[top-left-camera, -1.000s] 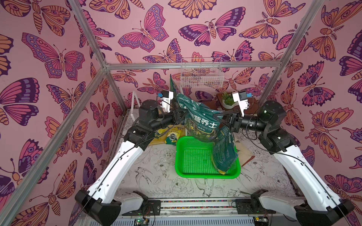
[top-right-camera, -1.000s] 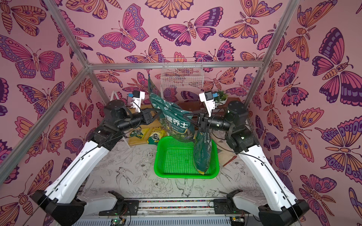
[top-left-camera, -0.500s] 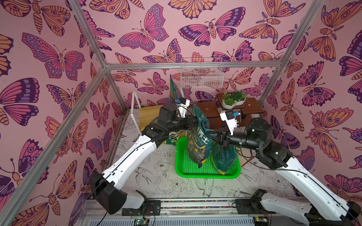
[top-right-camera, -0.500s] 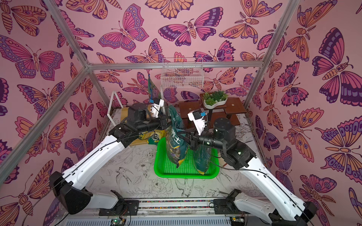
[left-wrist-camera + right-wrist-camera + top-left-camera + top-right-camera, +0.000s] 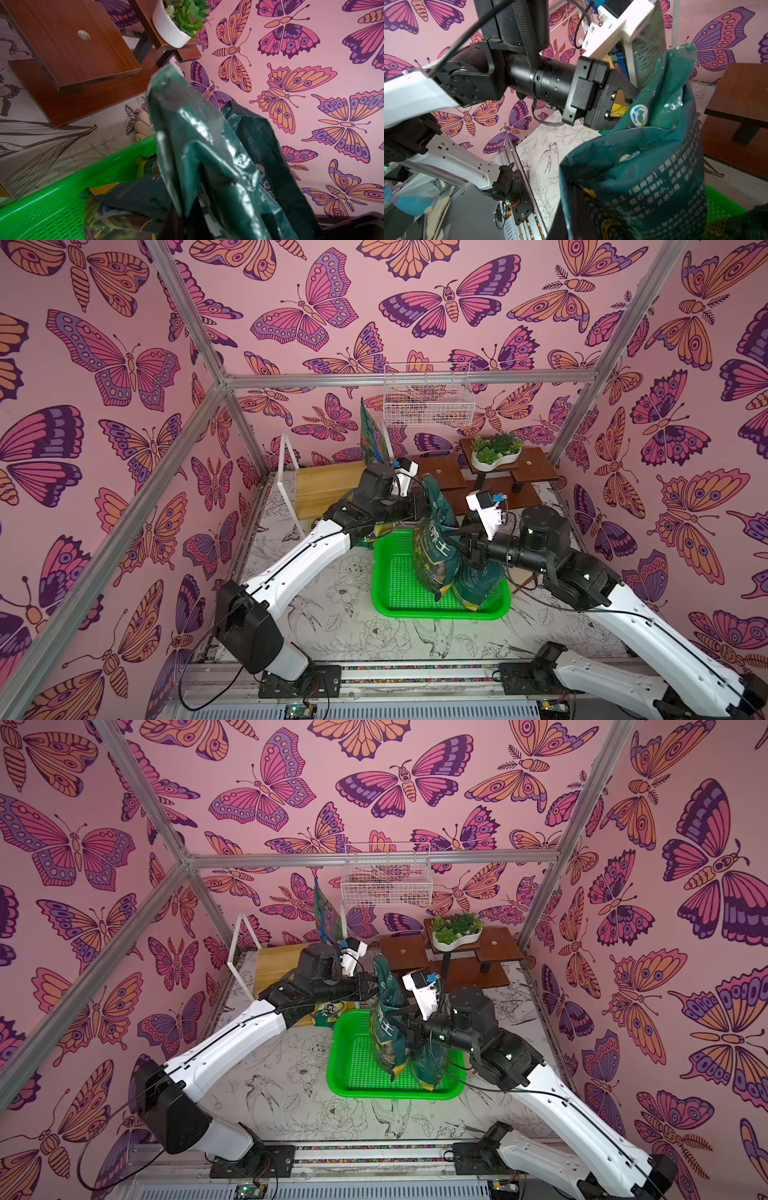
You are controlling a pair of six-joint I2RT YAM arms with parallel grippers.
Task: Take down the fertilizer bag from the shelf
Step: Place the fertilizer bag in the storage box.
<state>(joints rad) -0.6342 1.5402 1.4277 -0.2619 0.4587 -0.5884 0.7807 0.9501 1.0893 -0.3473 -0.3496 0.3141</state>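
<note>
We see the left hand (image 5: 626, 106) pinching the top of the crumpled dark-green bag (image 5: 434, 547), right hand (image 5: 467, 549) clamped on its side, fingertips hidden, shelf (image 5: 328, 485) partly covered.

The fertilizer bag (image 5: 434, 543) is glossy dark green with white lettering, and the perforated tray (image 5: 395, 585) is bright green. The walls (image 5: 124, 364) are pink, crowded with orange, purple and magenta butterflies, while the tabletop (image 5: 332, 614) is white with black line drawings of flowers and birds. The shelf (image 5: 320, 485) has a white frame and pale yellow boards; the stand (image 5: 536, 468) is dark reddish-brown, its planter (image 5: 490, 464) white.
</note>
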